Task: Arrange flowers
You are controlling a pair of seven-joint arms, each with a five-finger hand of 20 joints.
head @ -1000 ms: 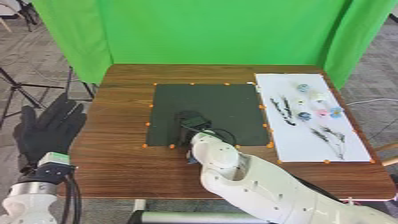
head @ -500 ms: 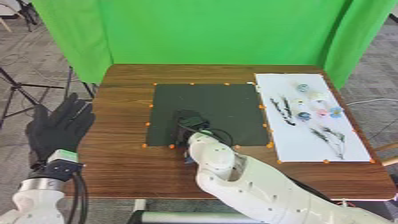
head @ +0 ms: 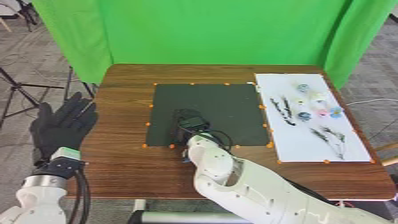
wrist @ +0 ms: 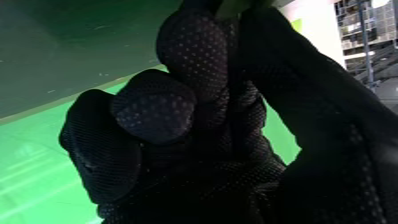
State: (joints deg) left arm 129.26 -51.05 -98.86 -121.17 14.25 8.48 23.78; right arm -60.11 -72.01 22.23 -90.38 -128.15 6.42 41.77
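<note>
Well, the right hand is curled nearly closed over the dark mat; whether it grips anything, I can't tell. The left hand spreads open by the worktop's left edge. Flowers lie on the white sheet.

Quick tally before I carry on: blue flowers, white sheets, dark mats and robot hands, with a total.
Blue flowers: 3
White sheet: 1
Dark mat: 1
Robot hands: 2, left hand and right hand
Total: 7
The paler flowers bunch too closely to count.
</note>
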